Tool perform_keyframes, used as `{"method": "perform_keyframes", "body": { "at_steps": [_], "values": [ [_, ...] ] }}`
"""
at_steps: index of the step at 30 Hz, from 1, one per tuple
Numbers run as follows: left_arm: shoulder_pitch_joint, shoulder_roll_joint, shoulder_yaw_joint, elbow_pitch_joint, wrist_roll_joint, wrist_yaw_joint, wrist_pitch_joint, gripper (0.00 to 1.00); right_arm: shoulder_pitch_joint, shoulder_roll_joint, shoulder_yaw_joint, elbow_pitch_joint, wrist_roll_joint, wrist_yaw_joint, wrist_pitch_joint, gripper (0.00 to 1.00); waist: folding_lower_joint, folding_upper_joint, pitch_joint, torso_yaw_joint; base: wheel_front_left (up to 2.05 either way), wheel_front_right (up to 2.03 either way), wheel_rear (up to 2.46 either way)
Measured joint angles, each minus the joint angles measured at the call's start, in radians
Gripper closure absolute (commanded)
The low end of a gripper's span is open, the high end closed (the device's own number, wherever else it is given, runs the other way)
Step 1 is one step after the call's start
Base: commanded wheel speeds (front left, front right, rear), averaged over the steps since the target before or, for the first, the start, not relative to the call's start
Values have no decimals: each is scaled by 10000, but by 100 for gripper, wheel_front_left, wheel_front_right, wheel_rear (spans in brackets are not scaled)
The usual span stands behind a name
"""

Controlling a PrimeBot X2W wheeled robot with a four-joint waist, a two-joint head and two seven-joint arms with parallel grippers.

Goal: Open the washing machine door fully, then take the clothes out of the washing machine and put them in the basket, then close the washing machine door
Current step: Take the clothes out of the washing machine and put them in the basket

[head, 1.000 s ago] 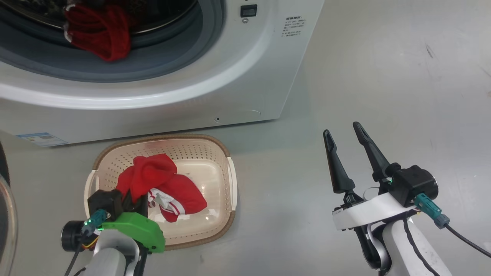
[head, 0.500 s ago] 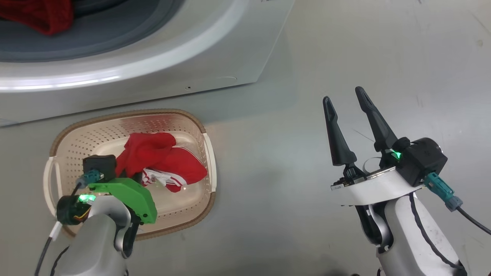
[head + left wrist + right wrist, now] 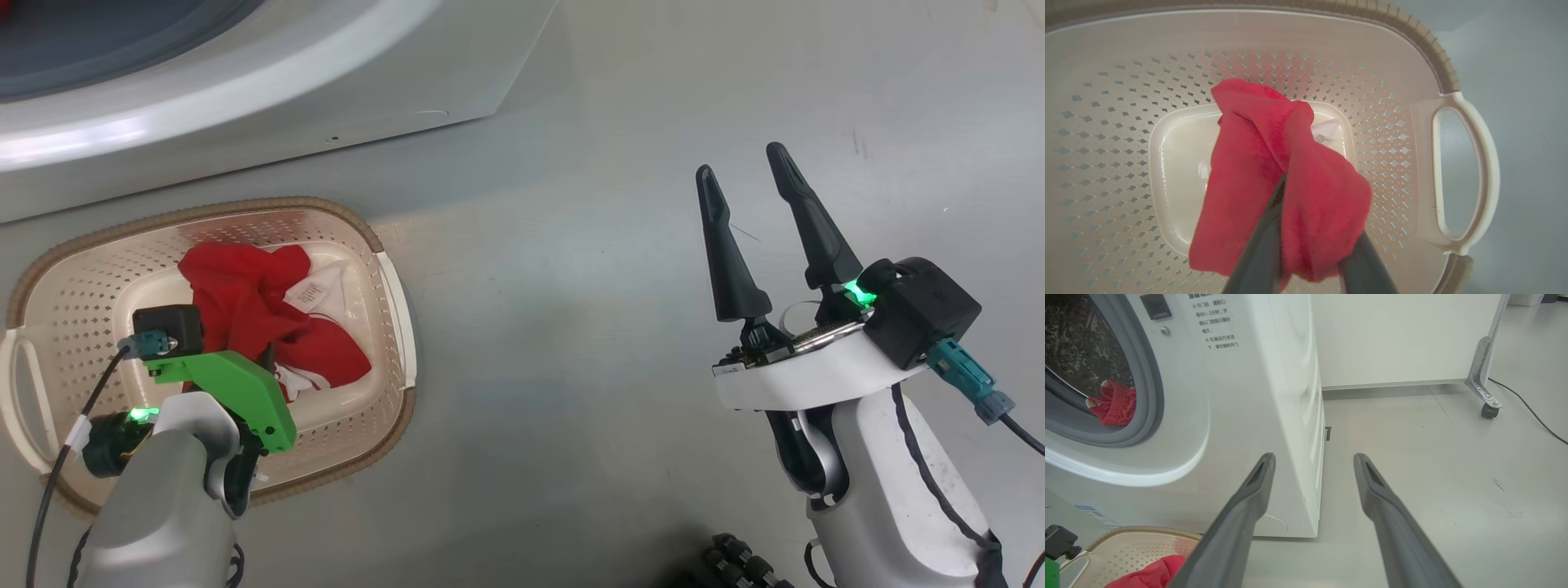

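**Red cloth draped over the left fingers, low in the basket**

The left gripper (image 3: 1310,208) reaches down into the basket (image 3: 1433,45). Its fingers stand a little apart, and a fold of the clothes (image 3: 1249,183) fills the gap and hides the right one's tip; whether they still pinch the fabric I cannot tell. Ahead of these jaws lies the basket's smooth cream bottom, bare to their left. The perforated walls rise all round, clear of the fingers, and the side handle (image 3: 1466,175) stands off to their right with grey floor beyond it.

The right gripper (image 3: 741,163) hangs over bare floor (image 3: 571,286), jaws wide apart and empty. Ahead and to their left stands the washing machine (image 3: 1241,396), with one more red garment (image 3: 1112,404) on its grey porthole seal. Ahead and to their right the floor runs open to a wheeled panel frame (image 3: 1488,410).

Since a second ago the head camera has swung, so machine and basket sit higher and further left in its view. The red heap has shifted toward the basket's far wall, and a white label (image 3: 310,294) now shows. The right jaws are as wide as before
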Motion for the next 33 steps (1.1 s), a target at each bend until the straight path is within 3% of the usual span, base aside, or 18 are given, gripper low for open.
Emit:
{"method": "perform_keyframes", "body": {
  "at_steps": [9, 28, 33],
  "values": [
    [-471, -10, 48, 593, -6, -58, -278, 0, -73, -2, -228, 58, 0, 0, 0, 0, 0, 0, 11, 41, 0, 0, 0],
    [-602, -242, -2, 828, 205, -58, -2775, 0, -31, -4, -729, 591, -299, 0, 0, 0, 0, 0, -1170, 905, 0, 0, 0],
    [-557, -332, 21, 548, 219, -59, -2951, 0, 169, -6, -876, 746, -370, 0, 0, 0, 0, 0, -1596, 1110, 0, 0, 0]
  ]
}}
